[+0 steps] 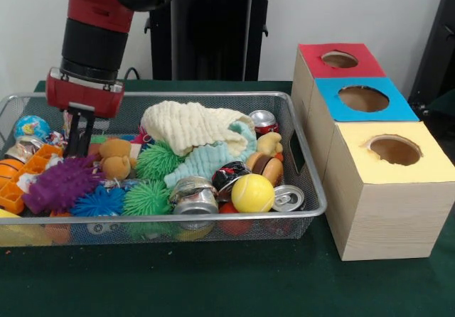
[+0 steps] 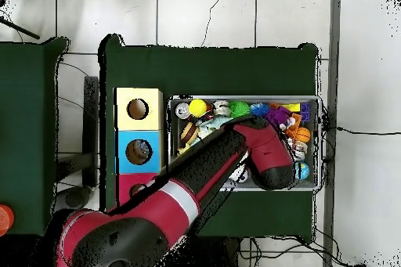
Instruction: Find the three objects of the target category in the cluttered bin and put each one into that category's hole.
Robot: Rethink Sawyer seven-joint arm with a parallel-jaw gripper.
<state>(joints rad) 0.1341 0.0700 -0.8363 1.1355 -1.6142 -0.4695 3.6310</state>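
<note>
A: In the bin (image 1: pixel 302 162), at its left end in the front view, the gripper (image 1: pixel 79 133) hangs just above the clutter. State?

B: Fingers stand slightly apart and hold nothing. They sit over the purple spiky toy (image 1: pixel 60 183), beside the orange crate (image 1: pixel 25 178) and the globe ball (image 1: pixel 31 126).

A: Target category?

B: Not shown by the frames. Three boxes stand to the right of the bin, well apart from the gripper: red (image 1: pixel 340 60), blue (image 1: pixel 362 98) and yellow (image 1: pixel 393 150), one hole in each top. Candidate groups are cans, balls and soft toys.

A: Cans first.

B: Crushed can (image 1: pixel 194 196) near the front wall, open can (image 1: pixel 288 197) at the front right, red can (image 1: pixel 264 121) at the back. Judged light, thin-walled, slippery. Grip across the body, not the rim; dented sides may slip.

A: Balls?

B: Yellow ball (image 1: pixel 252 192) lies between the crushed can and open can. Judged light, smooth and apt to roll. Close across the middle.

A: Soft items?

B: Green spiky ball (image 1: pixel 147 197), blue spiky ball (image 1: pixel 98 202), plush bear (image 1: pixel 116 157). Judged light and yielding; pinch deep. The knit cloth (image 1: pixel 188 126) drapes over the centre and probably hides objects.

A: Overhead view?

B: The arm (image 2: pixel 204 174) covers much of the bin; the gripper is hidden there.
</note>
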